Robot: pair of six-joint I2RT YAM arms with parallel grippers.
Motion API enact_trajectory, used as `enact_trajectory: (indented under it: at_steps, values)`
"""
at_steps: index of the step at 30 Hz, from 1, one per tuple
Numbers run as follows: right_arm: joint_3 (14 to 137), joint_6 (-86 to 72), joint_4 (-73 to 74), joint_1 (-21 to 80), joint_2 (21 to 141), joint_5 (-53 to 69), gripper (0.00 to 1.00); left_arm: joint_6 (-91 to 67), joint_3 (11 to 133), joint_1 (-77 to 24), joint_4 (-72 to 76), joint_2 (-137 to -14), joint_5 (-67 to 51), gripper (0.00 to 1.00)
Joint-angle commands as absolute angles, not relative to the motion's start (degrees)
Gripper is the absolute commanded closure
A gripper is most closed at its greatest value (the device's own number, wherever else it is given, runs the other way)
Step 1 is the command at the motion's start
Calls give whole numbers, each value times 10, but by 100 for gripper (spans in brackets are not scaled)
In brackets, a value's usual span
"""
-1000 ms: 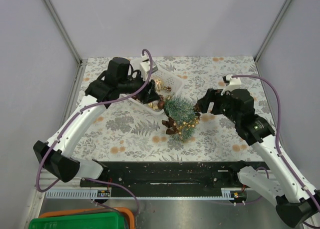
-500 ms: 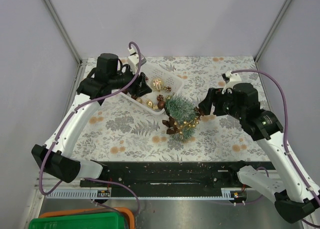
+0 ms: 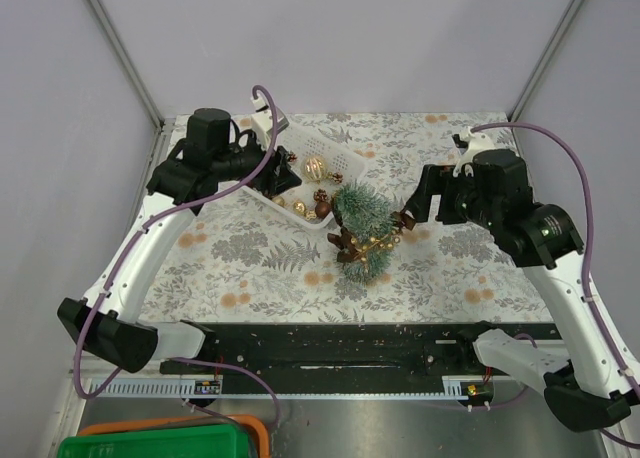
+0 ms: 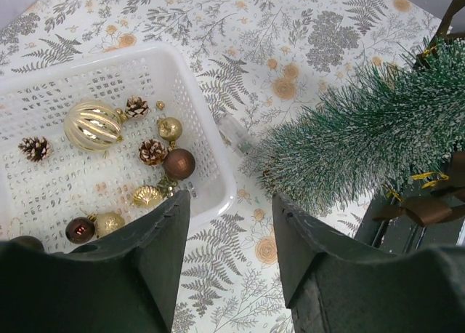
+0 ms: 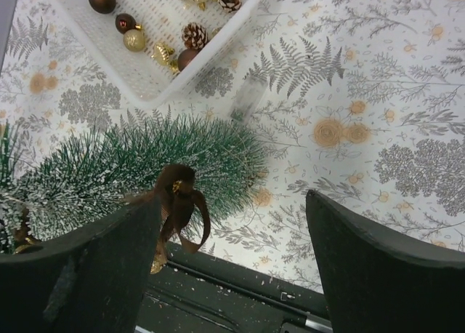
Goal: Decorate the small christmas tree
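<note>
The small christmas tree (image 3: 362,221) stands in the middle of the leaf-print cloth, frosted green, with brown bows and gold beads on it. It also shows in the left wrist view (image 4: 363,133) and the right wrist view (image 5: 109,169). A white basket (image 3: 343,160) behind it holds a gold ribbed ball (image 4: 92,124), a brown ball (image 4: 179,163), pinecones and small gold baubles. My left gripper (image 3: 284,172) is open and empty over the basket's left part. My right gripper (image 3: 412,211) is open, right of the tree; a brown bow (image 5: 178,195) on the tree hangs beside its left finger (image 5: 94,275).
A black rail (image 3: 340,343) runs along the near table edge. Grey walls with metal posts close in the left, right and back. A green bin (image 3: 150,446) sits below the table at the lower left.
My left gripper has drawn back to the left, from the basket's middle to its left part. My right arm has lifted and shifted slightly right, away from the tree.
</note>
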State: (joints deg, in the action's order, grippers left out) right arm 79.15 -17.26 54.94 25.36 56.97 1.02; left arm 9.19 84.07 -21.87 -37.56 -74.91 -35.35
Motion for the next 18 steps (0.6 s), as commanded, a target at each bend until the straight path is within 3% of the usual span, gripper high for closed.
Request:
enact_trajectory:
  at_steps: [1,11,18]
  values:
    - [861,-157,546,246,577,-15,11,100,838,-213,-349,-726,-363,47]
    - [980,-142,533,244,643,97,10,97,834,-207,-344,-725,-366,47]
    - [931,-132,558,243,657,124,15,99,824,-203,-340,-720,-371,47]
